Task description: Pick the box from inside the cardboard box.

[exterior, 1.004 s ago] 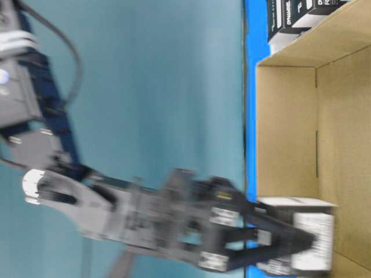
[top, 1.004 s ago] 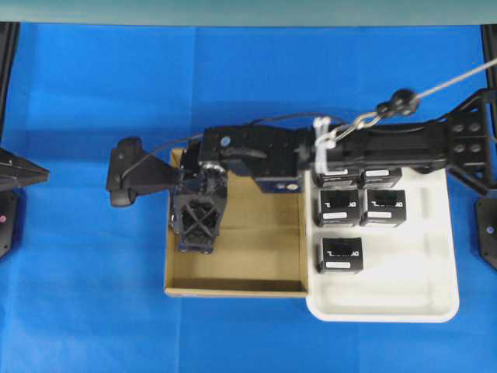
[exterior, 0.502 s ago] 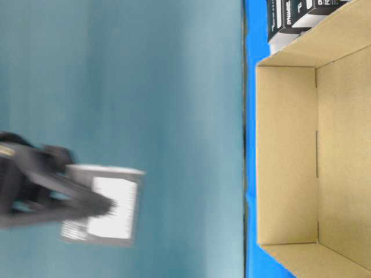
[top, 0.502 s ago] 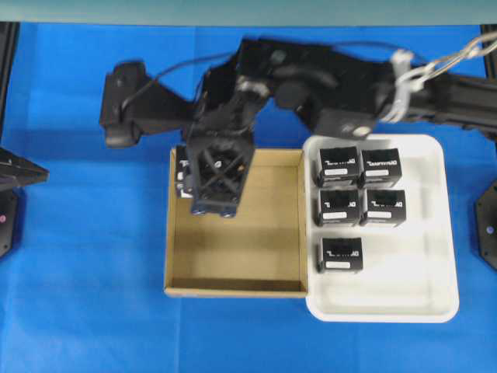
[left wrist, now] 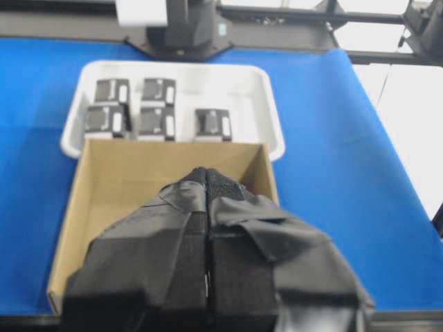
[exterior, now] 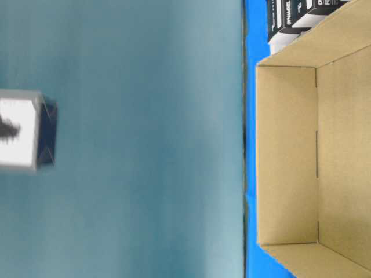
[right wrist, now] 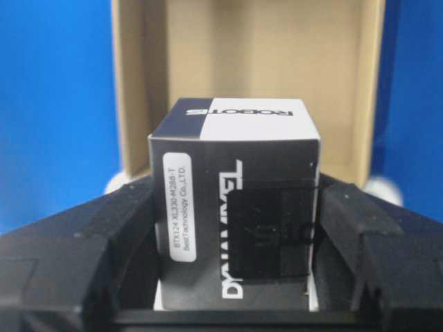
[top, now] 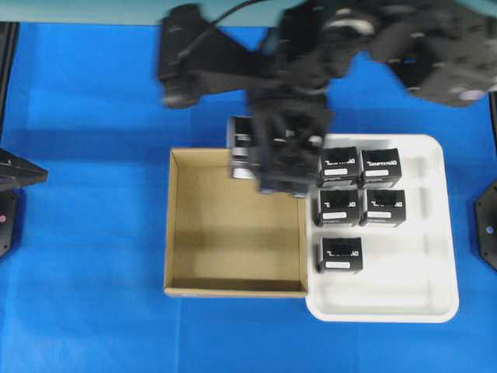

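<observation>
My right gripper (right wrist: 235, 188) is shut on the box (right wrist: 235, 207), a small black cube with white lettering and a white label strip. In the overhead view the right gripper (top: 284, 159) hangs high over the far right corner of the cardboard box (top: 175, 225), and the box (top: 240, 148) shows at its left side. The held box (exterior: 26, 138) is blurred and far above the cardboard box (exterior: 287, 156) in the table-level view. The brown cardboard box (right wrist: 131, 83) has nothing in it. My left gripper (left wrist: 208, 174) is shut and empty, pointing at the cardboard box (left wrist: 124, 166) from its left side.
A white plastic tray (top: 423, 287) touches the cardboard box's right wall and holds several identical black boxes (top: 340, 255) in its far half. The tray (left wrist: 270, 117) also shows beyond the carton in the left wrist view. Blue cloth (top: 85, 233) covers the table.
My right gripper has lifted the black box out of the cardboard box's far left corner, then carried it up and to the right, toward the tray. The left gripper has not moved.
</observation>
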Available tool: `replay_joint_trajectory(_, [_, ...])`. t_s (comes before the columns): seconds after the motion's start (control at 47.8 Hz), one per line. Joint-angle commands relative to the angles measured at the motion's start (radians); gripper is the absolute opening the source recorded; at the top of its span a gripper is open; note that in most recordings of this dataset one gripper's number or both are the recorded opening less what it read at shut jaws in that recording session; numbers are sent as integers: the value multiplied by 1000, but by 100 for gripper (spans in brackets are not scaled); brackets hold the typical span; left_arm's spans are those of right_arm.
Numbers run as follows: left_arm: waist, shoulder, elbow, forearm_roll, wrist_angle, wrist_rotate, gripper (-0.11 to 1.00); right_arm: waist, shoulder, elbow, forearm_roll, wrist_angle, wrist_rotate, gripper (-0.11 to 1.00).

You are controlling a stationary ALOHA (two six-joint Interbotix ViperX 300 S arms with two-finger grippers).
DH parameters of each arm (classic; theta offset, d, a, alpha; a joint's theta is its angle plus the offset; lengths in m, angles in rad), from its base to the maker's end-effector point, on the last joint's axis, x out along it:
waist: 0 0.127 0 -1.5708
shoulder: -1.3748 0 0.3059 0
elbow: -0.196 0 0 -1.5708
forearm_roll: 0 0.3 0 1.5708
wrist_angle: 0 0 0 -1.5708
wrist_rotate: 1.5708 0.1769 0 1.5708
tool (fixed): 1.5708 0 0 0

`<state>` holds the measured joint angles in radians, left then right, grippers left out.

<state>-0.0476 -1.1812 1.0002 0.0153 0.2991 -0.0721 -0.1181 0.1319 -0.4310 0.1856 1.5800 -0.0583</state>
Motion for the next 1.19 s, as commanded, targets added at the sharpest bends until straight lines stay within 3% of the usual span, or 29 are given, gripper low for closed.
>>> replay_joint_trajectory(0.0, [-5,11,-17,2,-5,2,-7,-3,-87,91,-3,-5,14,60])
replay_joint_trajectory(0.209, [-5,8,-18,2,-5,3,-7,-3,-272,344,-5,-72,71,60])
replay_joint_trajectory(0.46, [-5,11,-11,2,-5,0,-7,15,-457,650,-5,-150,87,60])
replay_joint_trajectory(0.649, [-5,11,-2,2,-5,0,-7,32,-569,827,-5,-264,114,60])
replay_joint_trajectory(0.9, [-5,12,2,2,-5,0,-7,81,-650,1054,-5,-327,124,60])
replay_joint_trajectory(1.172, [-5,9,5,2,-5,-2,-7,156,-653,1246,2,-528,144,60])
